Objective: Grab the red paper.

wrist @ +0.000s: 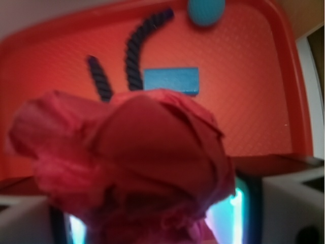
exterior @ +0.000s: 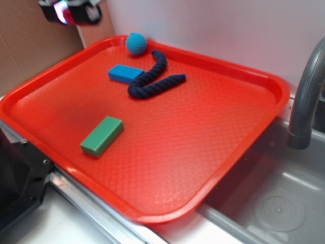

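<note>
The red paper (wrist: 127,162), a wrinkly crimson ball, fills the lower half of the wrist view and sits between my fingers (wrist: 256,203), which press on it from both sides. In the exterior view my gripper (exterior: 68,12) hangs high at the top left, above the tray's far left corner, with a bit of the red paper (exterior: 67,15) showing between the fingers. The paper is lifted off the tray.
The orange-red tray (exterior: 203,132) holds a teal ball (exterior: 136,43), a navy rope (exterior: 152,79), a blue block (exterior: 125,73) and a green block (exterior: 102,135). A grey faucet (exterior: 304,96) and sink (exterior: 274,203) lie at the right. Brown cardboard (exterior: 25,46) stands behind at the left.
</note>
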